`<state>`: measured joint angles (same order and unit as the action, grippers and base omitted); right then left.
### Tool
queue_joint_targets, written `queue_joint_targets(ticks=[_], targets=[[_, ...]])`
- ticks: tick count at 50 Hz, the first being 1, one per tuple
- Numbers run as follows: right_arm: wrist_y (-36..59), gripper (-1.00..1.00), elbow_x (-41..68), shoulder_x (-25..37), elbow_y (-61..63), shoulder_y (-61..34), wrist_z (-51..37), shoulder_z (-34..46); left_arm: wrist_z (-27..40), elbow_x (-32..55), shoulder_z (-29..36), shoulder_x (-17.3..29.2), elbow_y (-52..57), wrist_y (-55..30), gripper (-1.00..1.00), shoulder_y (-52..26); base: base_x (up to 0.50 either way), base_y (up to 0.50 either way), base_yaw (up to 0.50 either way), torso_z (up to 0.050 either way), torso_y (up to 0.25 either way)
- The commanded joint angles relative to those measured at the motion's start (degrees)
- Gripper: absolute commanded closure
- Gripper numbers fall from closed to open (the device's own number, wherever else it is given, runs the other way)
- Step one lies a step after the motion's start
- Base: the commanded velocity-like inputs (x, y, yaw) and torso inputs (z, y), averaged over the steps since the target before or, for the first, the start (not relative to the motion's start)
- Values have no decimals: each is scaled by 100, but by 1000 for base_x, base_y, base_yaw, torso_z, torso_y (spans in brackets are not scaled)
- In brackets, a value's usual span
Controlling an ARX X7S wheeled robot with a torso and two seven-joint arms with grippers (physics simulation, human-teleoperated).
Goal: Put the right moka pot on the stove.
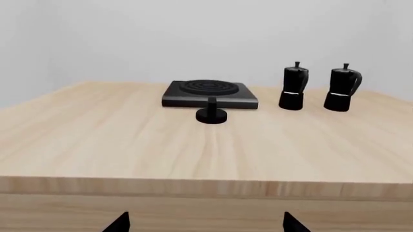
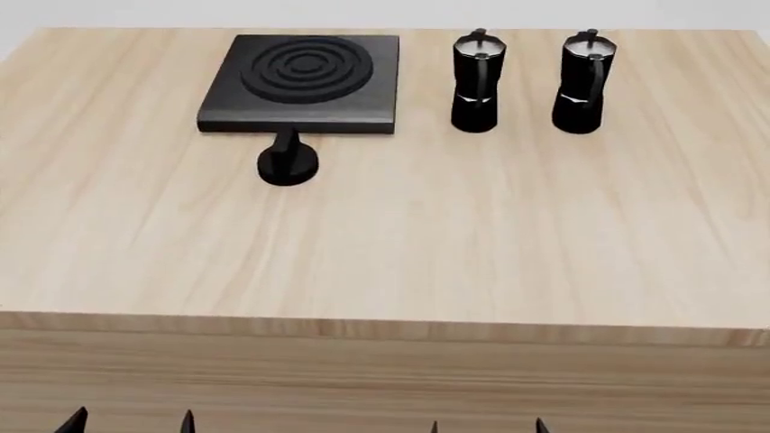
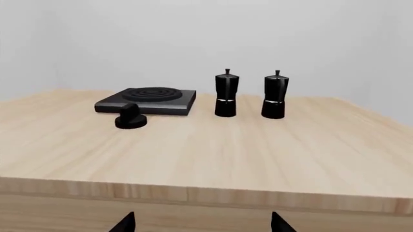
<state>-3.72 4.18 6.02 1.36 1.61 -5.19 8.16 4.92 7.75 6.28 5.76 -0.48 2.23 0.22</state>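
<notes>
Nothing is picked up yet. The right moka pot (image 2: 582, 83) stands at the upper right, apart from the stove (image 2: 303, 83) at upper left. Both claws, the left gripper (image 2: 130, 420) and the right gripper (image 2: 488, 427), are spread wide and hold nothing. I think the right one must reach the pot next.

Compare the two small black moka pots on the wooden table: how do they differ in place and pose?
The right black faceted moka pot stands farther from the flat black stove slab; the left black moka pot stands between that pot and the stove. In the left wrist view, the right pot's handle shows at its side, while the left pot's is less visible. Both are upright, apart, the same in look, level in a row, untouched.
</notes>
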Motion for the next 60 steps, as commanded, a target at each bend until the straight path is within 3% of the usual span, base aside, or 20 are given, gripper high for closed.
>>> queue_joint_targets(ticks=[1, 7, 60], targets=[[30, -100, 22, 66, 26, -8, -85, 105, 46, 96, 70, 69, -7, 77, -100, 4, 0, 0, 0, 47, 27], [20, -100, 85, 92, 20, -18, -111, 122, 76, 149, 91, 101, 35, 90, -100, 17, 0, 0, 0, 50, 35], [-35, -100, 72, 297, -88, -94, -460, 396, 399, 229, 337, 275, -93, 272, -100, -36, 160, 1, 0, 0, 0]])
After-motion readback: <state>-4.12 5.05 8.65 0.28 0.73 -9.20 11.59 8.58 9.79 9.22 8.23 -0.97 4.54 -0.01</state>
